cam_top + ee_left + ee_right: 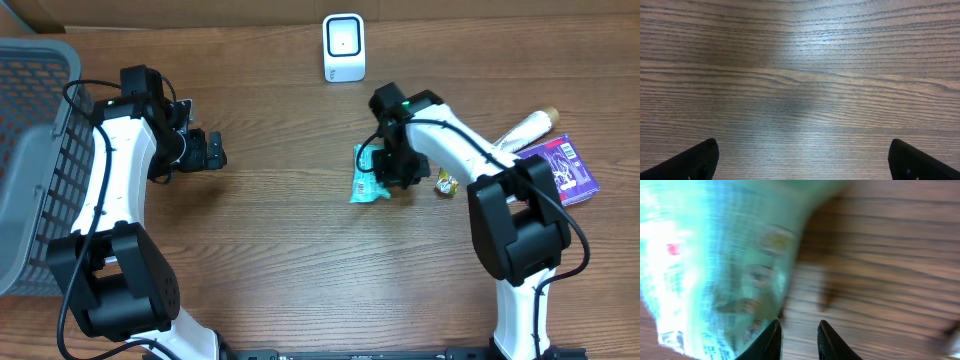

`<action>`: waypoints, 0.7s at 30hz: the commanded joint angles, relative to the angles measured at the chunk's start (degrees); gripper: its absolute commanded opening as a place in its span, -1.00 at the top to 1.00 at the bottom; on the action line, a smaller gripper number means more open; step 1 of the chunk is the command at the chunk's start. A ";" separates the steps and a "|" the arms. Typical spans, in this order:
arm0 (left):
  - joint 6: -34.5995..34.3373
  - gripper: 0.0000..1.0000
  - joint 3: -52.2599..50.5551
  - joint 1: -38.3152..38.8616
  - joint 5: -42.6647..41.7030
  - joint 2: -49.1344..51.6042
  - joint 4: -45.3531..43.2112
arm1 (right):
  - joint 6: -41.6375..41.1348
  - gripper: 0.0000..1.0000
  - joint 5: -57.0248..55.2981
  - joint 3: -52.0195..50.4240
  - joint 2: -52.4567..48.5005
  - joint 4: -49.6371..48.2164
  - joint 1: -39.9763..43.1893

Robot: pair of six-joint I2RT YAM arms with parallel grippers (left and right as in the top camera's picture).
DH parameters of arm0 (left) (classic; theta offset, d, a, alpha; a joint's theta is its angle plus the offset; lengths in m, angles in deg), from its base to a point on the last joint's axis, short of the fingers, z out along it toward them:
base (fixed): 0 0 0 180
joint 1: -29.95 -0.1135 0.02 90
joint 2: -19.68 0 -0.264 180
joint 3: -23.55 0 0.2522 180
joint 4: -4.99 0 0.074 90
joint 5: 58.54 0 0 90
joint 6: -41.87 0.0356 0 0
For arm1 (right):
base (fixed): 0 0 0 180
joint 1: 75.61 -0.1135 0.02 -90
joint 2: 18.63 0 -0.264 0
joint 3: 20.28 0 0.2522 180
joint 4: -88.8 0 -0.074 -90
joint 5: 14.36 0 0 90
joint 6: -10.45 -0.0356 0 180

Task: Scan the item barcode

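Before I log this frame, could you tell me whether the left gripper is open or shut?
Open: the left gripper has its fingertips far apart at the wrist view's lower corners, only bare table between them.

Item: one teal packet (366, 178), a flat, glossy, flexible pouch. It lies on the bench right of centre, long axis running roughly toward the far edge. From overhead its right edge is hidden. In the right wrist view the packet (715, 265) fills the left half of the picture and shows fine print and a small red mark, too blurred to read.

Scanner (343, 47): a white upright unit with rounded corners and a dark-outlined front window. It stands at the far middle of the bench, well apart from the packet.
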 commanded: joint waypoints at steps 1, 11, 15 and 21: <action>1.07 -0.99 -0.20 0.39 0.04 -1.11 -0.09 | -0.61 0.48 4.52 -0.17 1.14 -1.18 -2.84; 1.07 -0.99 -0.20 0.42 0.02 -1.11 -0.09 | -1.60 0.32 11.61 -0.02 1.14 -15.89 -10.38; 1.05 -0.99 -0.20 0.42 0.02 -1.11 -0.09 | -2.14 0.33 11.67 0.94 1.16 -18.56 -9.92; 1.07 -0.99 -0.20 0.39 0.04 -1.11 -0.09 | 0.83 0.32 11.67 5.35 2.73 -12.52 -6.99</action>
